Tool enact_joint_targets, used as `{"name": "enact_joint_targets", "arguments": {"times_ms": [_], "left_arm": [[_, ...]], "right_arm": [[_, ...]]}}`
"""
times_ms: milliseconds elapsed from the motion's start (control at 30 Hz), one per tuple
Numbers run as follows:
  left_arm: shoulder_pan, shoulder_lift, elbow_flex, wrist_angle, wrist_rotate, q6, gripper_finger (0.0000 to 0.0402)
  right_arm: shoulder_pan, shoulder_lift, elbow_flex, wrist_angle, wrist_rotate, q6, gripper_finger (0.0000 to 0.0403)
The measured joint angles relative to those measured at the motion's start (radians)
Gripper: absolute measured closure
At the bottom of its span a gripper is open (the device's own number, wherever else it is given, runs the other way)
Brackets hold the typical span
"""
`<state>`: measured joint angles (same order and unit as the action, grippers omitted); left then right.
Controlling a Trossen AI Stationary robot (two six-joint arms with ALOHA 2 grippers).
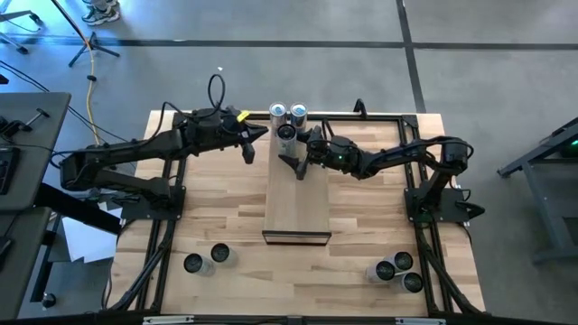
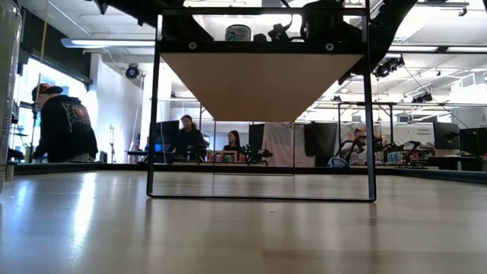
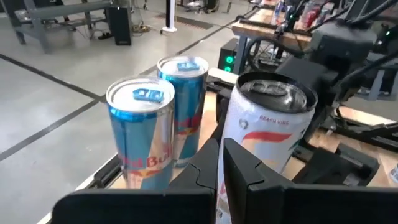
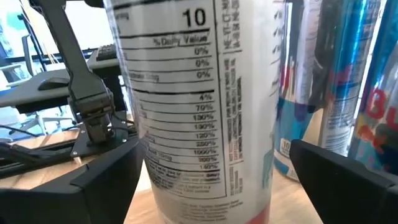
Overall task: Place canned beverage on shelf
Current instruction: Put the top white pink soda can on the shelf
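Note:
The shelf (image 1: 296,203) is a long light wood platform raised on a black frame over the table's middle; the low view shows its underside (image 2: 259,84). A white can (image 1: 286,133) stands upright on its far part and also shows in the low view (image 2: 238,33). Two blue cans (image 1: 278,112) (image 1: 298,114) stand behind it at the far end. My right gripper (image 4: 217,180) is open, with one finger on each side of the white can (image 4: 199,99); a gap shows beside one finger (image 4: 336,177). My left gripper (image 3: 221,171) is shut and empty, left of the white can (image 3: 264,130).
Two cans (image 1: 192,263) (image 1: 219,254) stand on the table at the near left and three (image 1: 386,270) (image 1: 403,261) (image 1: 413,282) at the near right. The shelf's near half is bare wood. People stand in the room beyond the table (image 2: 65,125).

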<state>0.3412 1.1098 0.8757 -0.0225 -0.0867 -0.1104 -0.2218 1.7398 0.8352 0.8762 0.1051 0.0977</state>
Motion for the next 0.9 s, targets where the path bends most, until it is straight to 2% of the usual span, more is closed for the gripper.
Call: {"name": "enact_joint_targets", "arguments": {"times_ms": [133,333,667,900], "left_arm": [[0.0,0.001,0.0,-0.019,-0.001,0.0,0.0401],[0.0,0.0,0.0,-0.019,-0.002,0.0,0.0401],[0.0,0.0,0.0,-0.019,-0.003,-0.001,0.0401],[-0.001,-0.019,0.0,-0.019,-0.003,-0.001,0.0401]], "right_arm": [[0.0,-0.018,0.001,-0.021,0.001,-0.003,0.0004],[0.0,-0.088,0.002,-0.142,0.01,-0.02,0.0003],[0.002,-0.24,0.002,-0.415,0.008,-0.054,0.0003],[0.002,-0.369,0.002,-0.642,-0.057,-0.054,0.0004]]}}
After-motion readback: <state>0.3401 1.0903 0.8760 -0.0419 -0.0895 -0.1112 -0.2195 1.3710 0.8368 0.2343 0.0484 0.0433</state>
